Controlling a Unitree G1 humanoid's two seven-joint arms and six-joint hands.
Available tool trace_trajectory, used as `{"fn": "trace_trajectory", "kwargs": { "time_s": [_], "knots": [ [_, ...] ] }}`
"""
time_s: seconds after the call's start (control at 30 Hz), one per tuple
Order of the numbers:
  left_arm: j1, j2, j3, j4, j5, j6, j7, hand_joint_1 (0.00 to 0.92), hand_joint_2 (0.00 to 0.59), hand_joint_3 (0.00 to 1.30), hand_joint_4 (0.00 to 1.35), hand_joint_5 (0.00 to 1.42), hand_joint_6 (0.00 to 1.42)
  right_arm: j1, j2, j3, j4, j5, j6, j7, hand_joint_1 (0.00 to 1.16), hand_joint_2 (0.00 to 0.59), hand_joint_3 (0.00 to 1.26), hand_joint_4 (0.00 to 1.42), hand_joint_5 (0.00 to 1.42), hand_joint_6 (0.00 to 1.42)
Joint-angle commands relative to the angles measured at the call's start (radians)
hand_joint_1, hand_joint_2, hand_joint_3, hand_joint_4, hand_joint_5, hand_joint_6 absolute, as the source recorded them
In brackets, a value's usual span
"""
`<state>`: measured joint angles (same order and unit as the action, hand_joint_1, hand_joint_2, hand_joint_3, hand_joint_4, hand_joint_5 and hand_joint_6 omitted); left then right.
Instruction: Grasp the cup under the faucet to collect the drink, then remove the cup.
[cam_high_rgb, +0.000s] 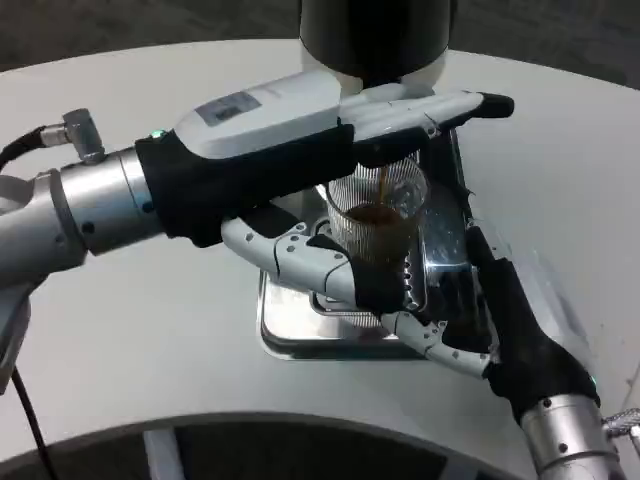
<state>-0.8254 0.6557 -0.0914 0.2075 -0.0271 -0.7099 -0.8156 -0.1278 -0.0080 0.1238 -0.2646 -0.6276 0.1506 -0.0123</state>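
Observation:
A ribbed clear cup (378, 218) stands on the metal drip tray (285, 325) under the faucet (385, 160). A thin brown stream falls into it, and brown drink fills its lower part. My left hand (285, 130) reaches in from the left and is held open near the cup: its upper fingers (450, 108) stretch past the rim, and its lower fingers (300, 255) extend in front of the cup. My right hand (505, 320) comes from the lower right. Its fingers (435, 340) are spread in the air beside the cup, holding nothing.
The black and white drink dispenser (375, 35) rises at the back of the round white table (150, 330). The table's front edge curves close below the tray. My left forearm (80, 205) crosses the table's left half.

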Motion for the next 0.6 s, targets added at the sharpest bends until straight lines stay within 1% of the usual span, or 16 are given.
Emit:
{"fn": "trace_trajectory", "kwargs": {
  "time_s": [0.03, 0.23, 0.43, 0.6],
  "knots": [
    [0.035, 0.015, -0.013, -0.013, 0.020, 0.006, -0.008, 0.000, 0.100, 0.00, 0.00, 0.06, 0.00, -0.046, 0.007, 0.009, 0.064, 0.027, -0.009, -0.058, 0.69, 0.204, 0.00, 0.00, 0.00, 0.00],
    [0.041, 0.023, -0.011, -0.018, 0.022, 0.015, -0.007, 0.000, 0.102, 0.00, 0.00, 0.06, 0.00, -0.107, 0.019, 0.022, 0.157, 0.064, -0.021, -0.113, 0.69, 0.202, 0.00, 0.00, 0.00, 0.00],
    [0.045, 0.029, -0.009, -0.022, 0.020, 0.020, -0.008, 0.000, 0.105, 0.00, 0.00, 0.06, 0.00, -0.155, 0.025, 0.037, 0.226, 0.091, -0.039, -0.158, 0.69, 0.203, 0.00, 0.00, 0.00, 0.00],
    [0.044, 0.039, -0.005, -0.019, 0.018, 0.023, -0.010, 0.000, 0.105, 0.00, 0.00, 0.06, 0.00, -0.202, 0.032, 0.039, 0.285, 0.111, -0.047, -0.198, 0.69, 0.203, 0.00, 0.00, 0.00, 0.00]
  ]
}}
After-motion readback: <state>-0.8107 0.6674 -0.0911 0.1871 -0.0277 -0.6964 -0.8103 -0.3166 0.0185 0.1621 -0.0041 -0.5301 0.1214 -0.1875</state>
